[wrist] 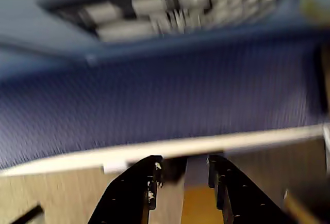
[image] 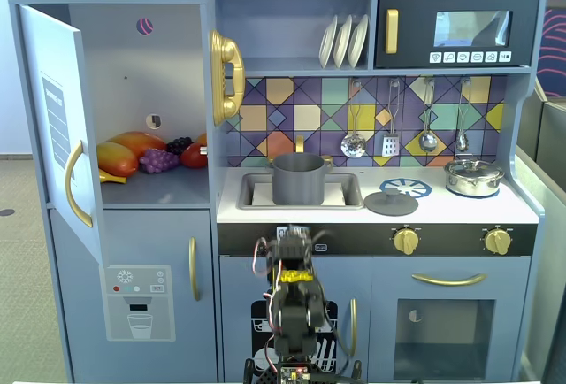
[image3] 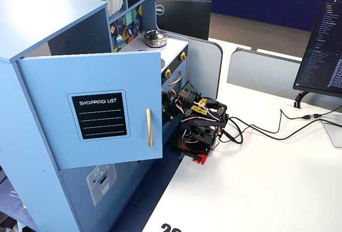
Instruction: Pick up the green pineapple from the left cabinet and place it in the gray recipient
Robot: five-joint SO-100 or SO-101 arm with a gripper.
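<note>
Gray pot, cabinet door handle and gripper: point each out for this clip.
gray pot (image: 297, 182), a fixed view, front wall of its body in the sink.
cabinet door handle (image: 74, 185), a fixed view, middle of the gold curve.
gripper (wrist: 184, 175), wrist view, midway between the black fingertips.

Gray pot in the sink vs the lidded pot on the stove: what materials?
The gray pot looks like matte plastic, possibly 3D-printed: flat dark gray with no glints. The lidded pot looks like polished steel or chromed plastic: bright mirror highlights on lid and wall. The look alone can't confirm either.
</note>
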